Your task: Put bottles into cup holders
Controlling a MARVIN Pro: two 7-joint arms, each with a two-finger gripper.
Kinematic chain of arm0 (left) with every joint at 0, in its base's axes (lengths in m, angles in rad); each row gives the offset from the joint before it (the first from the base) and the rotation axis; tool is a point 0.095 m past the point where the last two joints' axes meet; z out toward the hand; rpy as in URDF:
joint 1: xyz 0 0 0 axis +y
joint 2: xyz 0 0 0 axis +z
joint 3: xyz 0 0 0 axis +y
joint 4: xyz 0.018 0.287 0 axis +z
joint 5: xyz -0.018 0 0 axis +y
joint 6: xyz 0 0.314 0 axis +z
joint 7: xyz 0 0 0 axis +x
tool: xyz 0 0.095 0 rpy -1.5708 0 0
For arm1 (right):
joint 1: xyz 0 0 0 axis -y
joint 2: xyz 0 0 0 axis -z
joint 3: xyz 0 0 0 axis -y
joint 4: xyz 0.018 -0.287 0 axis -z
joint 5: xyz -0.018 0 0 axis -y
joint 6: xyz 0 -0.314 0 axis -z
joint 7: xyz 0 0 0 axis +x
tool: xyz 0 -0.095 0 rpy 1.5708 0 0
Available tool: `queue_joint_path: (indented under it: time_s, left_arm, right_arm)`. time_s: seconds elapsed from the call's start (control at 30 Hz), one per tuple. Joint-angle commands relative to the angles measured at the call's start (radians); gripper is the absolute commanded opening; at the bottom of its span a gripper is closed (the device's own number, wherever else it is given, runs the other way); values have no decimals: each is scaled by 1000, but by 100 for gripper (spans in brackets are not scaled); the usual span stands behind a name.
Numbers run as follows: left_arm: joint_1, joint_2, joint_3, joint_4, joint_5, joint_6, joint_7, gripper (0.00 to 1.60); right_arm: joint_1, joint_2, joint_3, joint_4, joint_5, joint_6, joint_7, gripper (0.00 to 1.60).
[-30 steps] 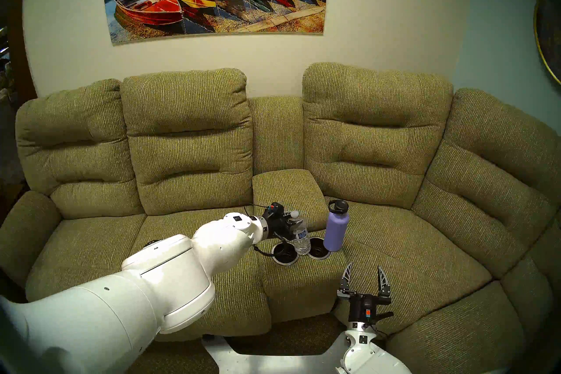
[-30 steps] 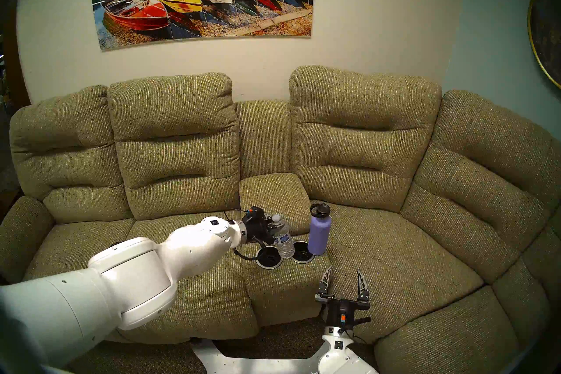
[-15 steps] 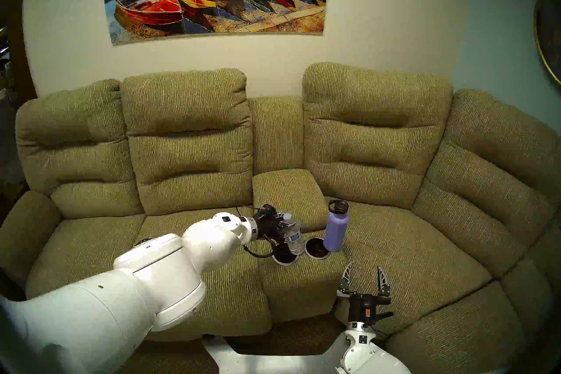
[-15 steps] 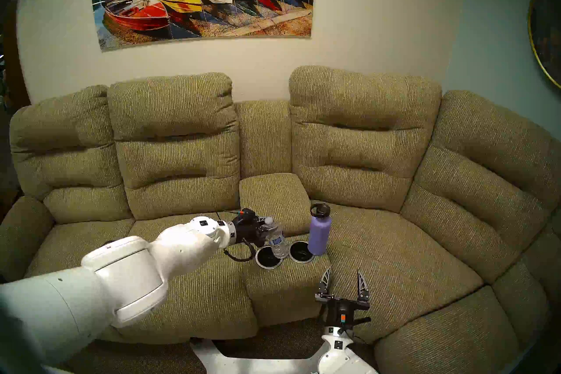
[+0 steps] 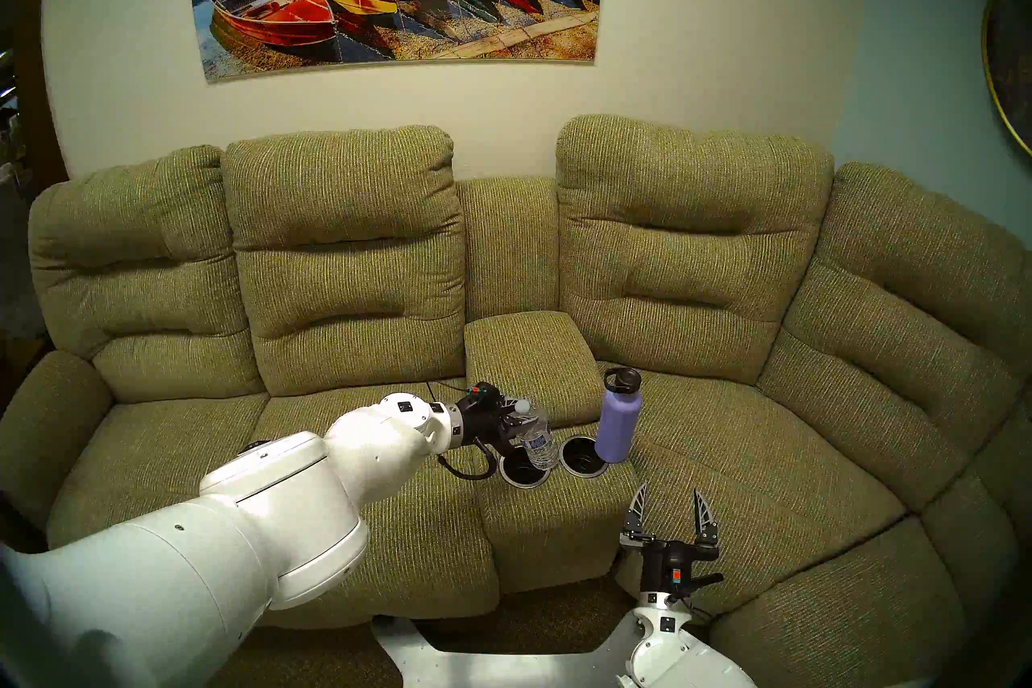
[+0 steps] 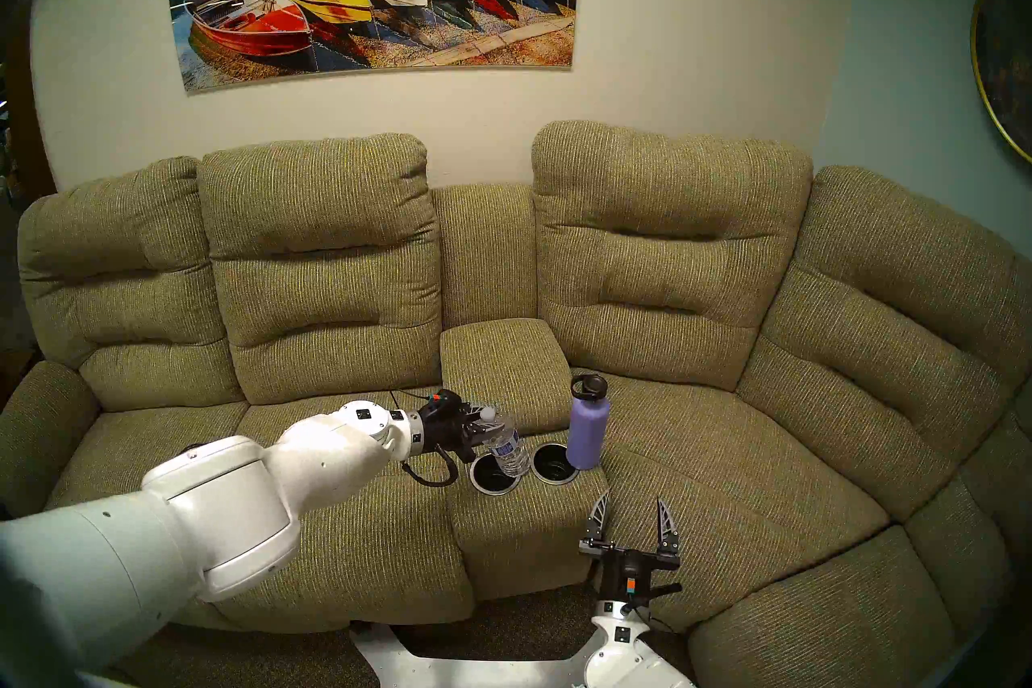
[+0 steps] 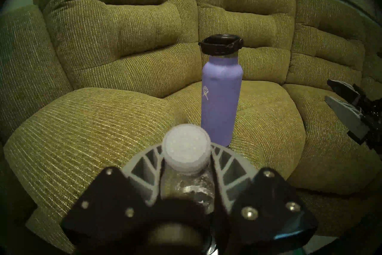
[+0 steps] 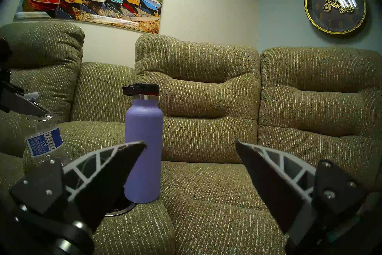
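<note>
My left gripper is shut on the neck of a clear water bottle with a white cap and blue label. The bottle tilts, its base over the right side of the left cup holder. The right cup holder holds nothing. Just right of it a lavender flask with a black loop lid stands upright on the console. My right gripper is open and holds nothing, in front of the flask.
The holders sit in the centre console of an olive-green sofa. A raised padded armrest lies behind them. Seat cushions flank the console. My white base is at the bottom edge.
My left arm drew the water bottle leftward, from upright between the two holders to tilted over the left one. The right arm and the flask have not moved.
</note>
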Motion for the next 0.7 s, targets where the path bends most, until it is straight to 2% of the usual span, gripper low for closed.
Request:
queue_joint_path:
  time_s: [0.0, 0.43, 0.6, 0.67]
  left_arm:
    - [9, 22, -6, 2, -7, -24, -28, 0]
    - [8, 37, -18, 3, -16, -29, -64, 0]
    - [5, 58, -20, 4, -16, -22, -104, 0]
    - [11, 55, -15, 6, -12, -21, -106, 17]
  right_arm:
    - [0, -1, 0, -10, -1, -3, -2, 160]
    - [0, -1, 0, -11, -1, -3, -2, 160]
    - [0, -1, 0, -11, -1, -3, -2, 160]
    - [0, -1, 0, -11, -1, -3, -2, 160]
